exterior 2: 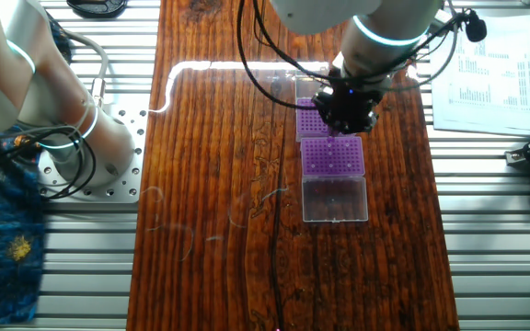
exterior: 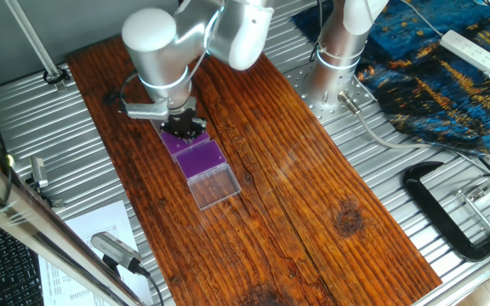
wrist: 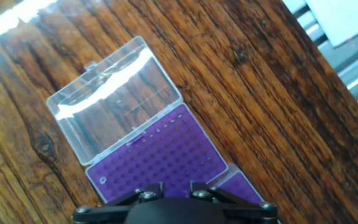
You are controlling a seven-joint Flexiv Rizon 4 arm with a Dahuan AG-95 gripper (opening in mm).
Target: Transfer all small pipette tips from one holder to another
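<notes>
A purple rack (wrist: 160,162) lies on the wooden table with its clear lid (wrist: 114,99) folded open beside it. Small pipette tips (wrist: 164,129) show as a short row of whitish dots along the rack's edge next to the lid. A second purple rack (wrist: 244,186) adjoins it on the other side. My gripper (wrist: 177,191) hangs over the edge where the two racks meet. Only the finger bases show, with a narrow gap between them. In the fixed views the black gripper (exterior: 182,127) (exterior 2: 344,112) covers part of the second rack (exterior 2: 309,119).
The racks lie on a wooden board (exterior: 313,187) set on a ribbed metal table. The arm's base (exterior: 334,59) stands at the board's far side. A black clamp (exterior: 449,212), papers (exterior 2: 490,64) and a patterned cloth (exterior: 432,76) lie off the board.
</notes>
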